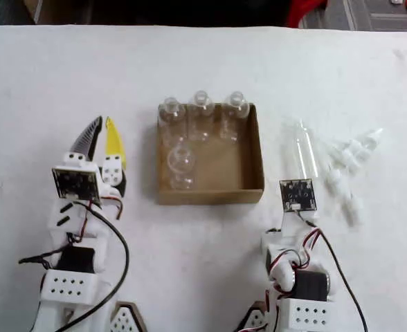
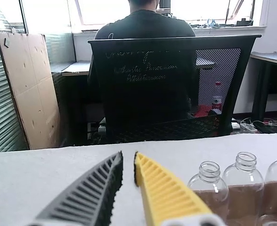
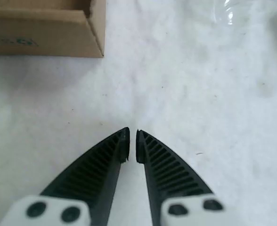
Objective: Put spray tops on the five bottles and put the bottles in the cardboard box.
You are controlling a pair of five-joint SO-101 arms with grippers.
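Left claw (image 1: pixel 103 122) rests beside the left wall of the cardboard box (image 1: pixel 221 169), its grey and yellow fingers drawn together to a sliver with nothing between them. The right claw (image 3: pixel 132 137) hangs low over the worktop (image 1: pixel 51 76) off the box's near right corner, likewise all but closed and empty. Three bottles (image 1: pixel 201 114) stand along the box's far wall and a fourth bottle (image 1: pixel 181 164) stands nearer its middle, all with open necks. The fifth bottle (image 1: pixel 304 149) lies on its side on the worktop between the box's right wall and the heap of spray tops (image 1: pixel 347 164) toward the right edge. These bottles look clear, thin-walled and light, so probably slippery, liable to roll when lying and to tip when nudged; a gentle hold across the body just below the shoulder seems safest. The tops look small, light and jumbled, best taken one at a time by the collar, though their details are too small to tell. Open room is wide toward the far and left edges; the tight spots are the box walls and the gap beside the fifth bottle.
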